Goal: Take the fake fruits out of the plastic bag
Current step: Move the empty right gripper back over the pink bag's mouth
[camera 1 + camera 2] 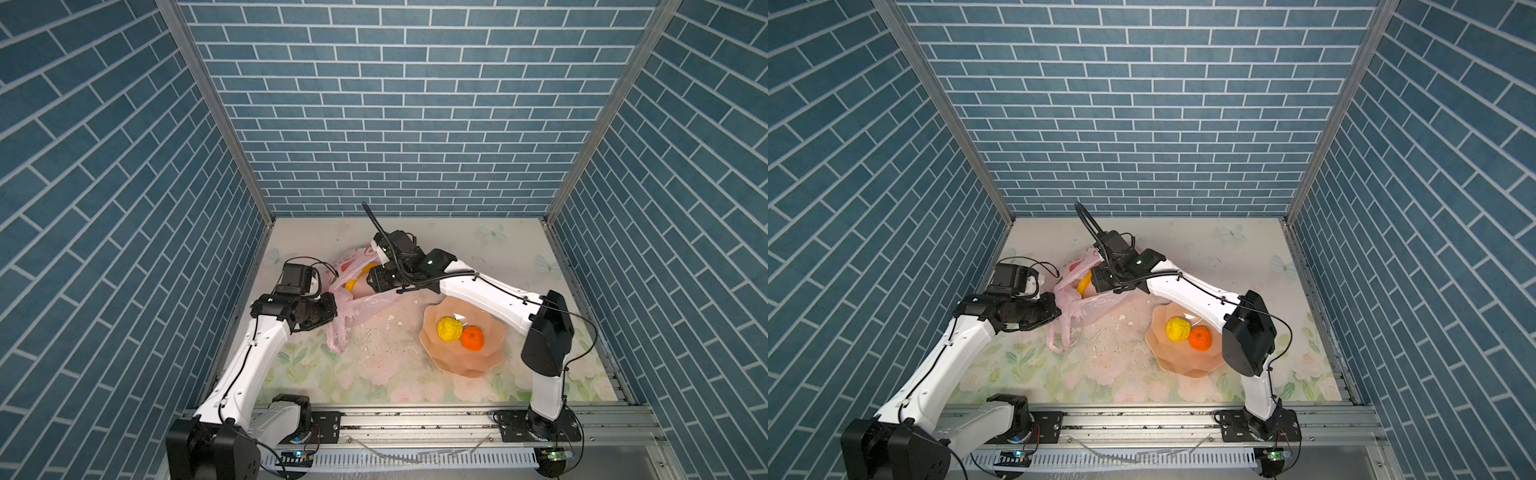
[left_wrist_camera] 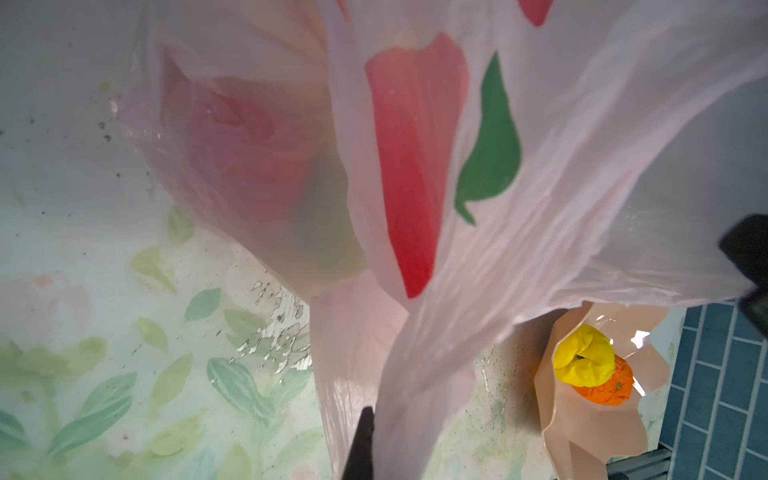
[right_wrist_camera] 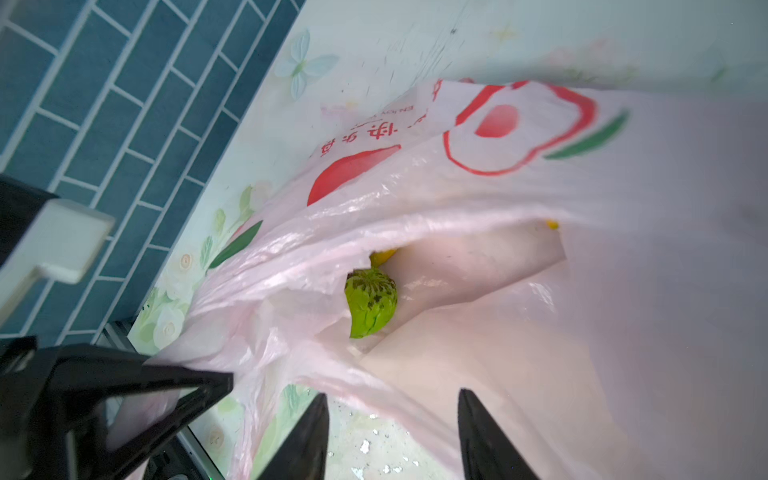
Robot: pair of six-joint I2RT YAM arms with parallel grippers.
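**Status.** 2 fruits are out. The wrinkly yellow fruit (image 1: 449, 328) and the tangerine (image 1: 473, 337) sit touching in the peach bowl (image 1: 469, 362), at 4 o'clock from the centre of the table (image 1: 374, 374) in both top views. The plastic bag (image 1: 368, 306) lies at 10 o'clock from centre. 1 loop handle (image 1: 336, 338) lies slack on the table at the bag's 7 o'clock.

**Left gripper** (image 1: 331, 302). Clamped on bag film at the bag's 9 o'clock edge. The left wrist view shows the film gathered into a rope running down to the fingers, which holds the mouth lifted.

**Right gripper** (image 3: 395, 428). At the bag mouth, jaws apart at a middling gap, nothing gripped. The bag's lower lip lies across the gap beneath them.

**Contents.** Through the mouth, in the right wrist view, the green fruit (image 3: 370, 303) is nearest. The banana (image 1: 1084, 283) lies just behind it, with only a yellow end showing there. No other fruit is visible, so the count inside cannot be confirmed.

**Step in hand (judgement).** Approach for fruit 3; nothing picked yet.

**Next move calls for:**
- Advance the right gripper through the mouth toward the green fruit.
- Set the jaws wide enough to straddle it.
- Pass the tips over the lower lip so no film gets pinched.
- Hold the left grip at height, or the mouth may collapse.
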